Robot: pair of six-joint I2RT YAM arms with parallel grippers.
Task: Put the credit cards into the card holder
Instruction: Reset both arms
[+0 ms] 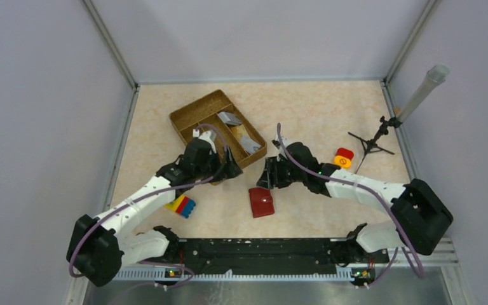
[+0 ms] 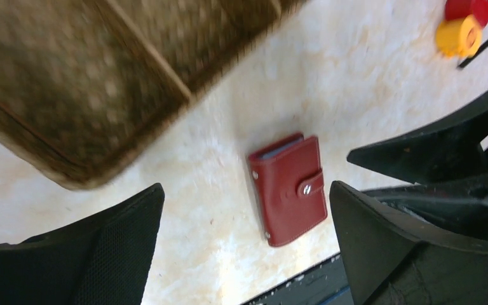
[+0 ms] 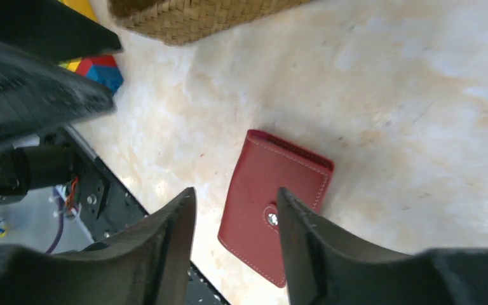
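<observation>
Near the shut holder (image 1: 261, 202), left gripper (image 2: 246, 189) is spread wide, right gripper (image 3: 236, 194) half-spread (both empty), probably drawing back from it.

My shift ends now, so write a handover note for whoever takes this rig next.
Left gripper: open, empty.
Right gripper: open, empty, fingers above the red leather card holder, which lies snapped shut on the table between the arms.
Grey and tan credit cards lie in the brown woven basket.
Done: a card visibly in the holder.
Left: move the arms clear.
</observation>
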